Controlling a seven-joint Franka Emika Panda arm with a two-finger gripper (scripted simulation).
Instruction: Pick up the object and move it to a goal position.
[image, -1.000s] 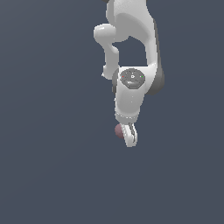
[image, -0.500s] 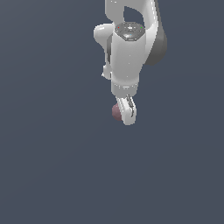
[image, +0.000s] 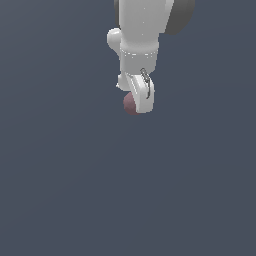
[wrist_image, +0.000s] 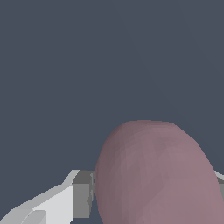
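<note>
The small matte dusty-pink ball (wrist_image: 159, 175) fills the near wrist view, pinched between the white gripper's (image: 138, 104) fingers (wrist_image: 65, 202), which are closed on it; in the exterior view it peeks out at the exterior view's left of the fingertips. A smooth round ball could roll out of a light pinch during a fast swing. Beyond lies only a plain slate-grey surface (image: 65, 190); no goal marker shows.

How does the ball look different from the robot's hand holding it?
The ball is dusty pink; the hand is white with grey pads. The ball is smooth and rounded; the hand is angular, with flat fingers. In the exterior view the ball is narrower than the hand. Both look matte.
</note>
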